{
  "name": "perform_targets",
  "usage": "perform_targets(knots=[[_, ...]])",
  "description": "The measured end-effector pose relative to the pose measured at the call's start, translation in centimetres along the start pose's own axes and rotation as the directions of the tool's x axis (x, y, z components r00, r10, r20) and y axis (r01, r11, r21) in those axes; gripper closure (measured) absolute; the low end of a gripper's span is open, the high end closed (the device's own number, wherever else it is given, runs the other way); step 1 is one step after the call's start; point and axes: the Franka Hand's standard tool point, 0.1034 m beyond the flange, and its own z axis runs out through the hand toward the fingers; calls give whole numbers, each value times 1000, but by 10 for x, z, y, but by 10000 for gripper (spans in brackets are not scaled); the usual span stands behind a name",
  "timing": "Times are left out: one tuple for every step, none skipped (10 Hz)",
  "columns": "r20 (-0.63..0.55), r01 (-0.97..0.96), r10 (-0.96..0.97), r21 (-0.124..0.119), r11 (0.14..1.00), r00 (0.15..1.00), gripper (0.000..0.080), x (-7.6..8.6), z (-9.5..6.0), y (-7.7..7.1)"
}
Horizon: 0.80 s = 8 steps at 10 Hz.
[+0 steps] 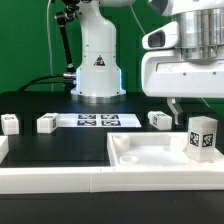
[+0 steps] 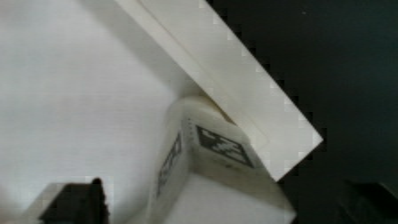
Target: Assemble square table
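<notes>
The square table's white tray-like tabletop lies at the front on the exterior view's right. One tagged white leg stands upright on it near its right rim. My gripper hangs just over that leg, open, with one finger showing. In the wrist view the leg stands between the jaws next to the tabletop's rim. A dark finger stands clear of it. Three more legs lie on the black table behind.
The marker board lies flat in front of the robot's white base. A long white border rail runs along the front edge. Black cables trail behind on the exterior view's left.
</notes>
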Motion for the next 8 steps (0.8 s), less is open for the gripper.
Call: perform_targets(knots=[[0,88,-88,-1,996,996,151,0,0,0],[0,157,-157,0,988,988,151,-1,0,-1],[1,212,-212,-1,977,977,151,-1,0,-1],[3,311,-311,-2,950,950,151,-2,2,0],[3,374,-374,-5,928,928,151,-2,2,0],[2,442,-442,-11,897,897,151,-2,2,0],[2,488,-488,-12,873,873,151,-2,2,0],[0,571,-571,-21,821,821,151,-1,1,0]])
